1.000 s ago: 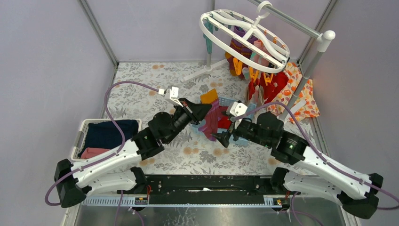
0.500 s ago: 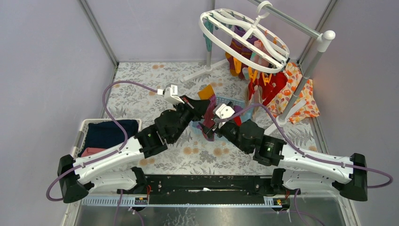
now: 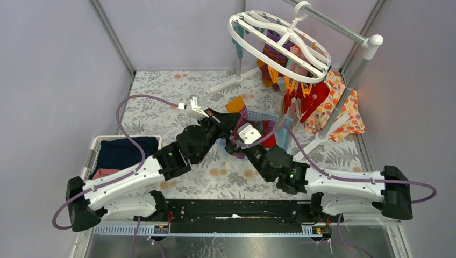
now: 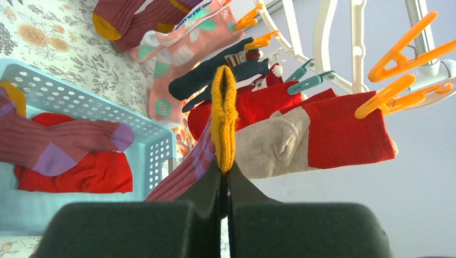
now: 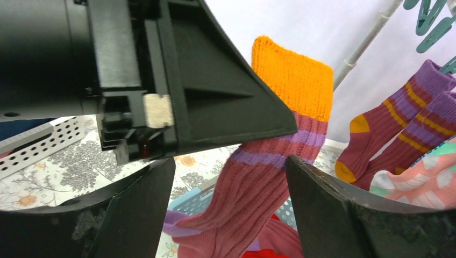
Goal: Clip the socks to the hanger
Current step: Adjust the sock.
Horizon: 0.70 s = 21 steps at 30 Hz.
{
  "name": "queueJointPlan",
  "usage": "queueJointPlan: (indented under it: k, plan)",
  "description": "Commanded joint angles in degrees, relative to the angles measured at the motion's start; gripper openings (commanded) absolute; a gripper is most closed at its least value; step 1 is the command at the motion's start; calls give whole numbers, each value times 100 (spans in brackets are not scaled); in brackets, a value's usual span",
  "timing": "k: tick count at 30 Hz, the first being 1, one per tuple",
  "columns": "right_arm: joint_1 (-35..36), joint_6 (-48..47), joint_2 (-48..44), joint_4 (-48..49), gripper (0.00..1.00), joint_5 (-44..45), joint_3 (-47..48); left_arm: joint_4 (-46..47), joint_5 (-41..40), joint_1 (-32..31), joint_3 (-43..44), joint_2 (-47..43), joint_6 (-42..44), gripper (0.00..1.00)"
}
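My left gripper is shut on a maroon sock with purple stripes and an orange cuff, holding it up over the blue basket. The sock's leg hangs down between the fingers of my open right gripper, just below the left gripper's fingers. The right-hand finger is close against the sock's edge. The white oval hanger hangs at the back right. Several socks are clipped to it by orange clips and teal ones.
More socks, red and maroon, lie in the blue basket. A white basket with navy and pink cloth sits at the left. The grey-poled rack stand and an orange floral cloth are at the right.
My right arm has swung left, bringing its gripper in under the left gripper so that its fingers straddle the hanging sock, and they have narrowed a little. The left gripper has kept its hold.
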Motion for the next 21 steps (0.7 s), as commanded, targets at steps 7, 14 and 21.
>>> queueJointPlan:
  k: [7,14,21]
  plan:
    - [277,-1208,496,2088,52,1331,-203,-85,-148,-82,185,-85,-393,0]
    - [286,-1480,439,2390,14,1403,-331,-56,-85,-91,186,-124,-463,1]
    - [309,-1503,63,2539,0,1122,-667,-13,-55,-87,162,-238,-234,44]
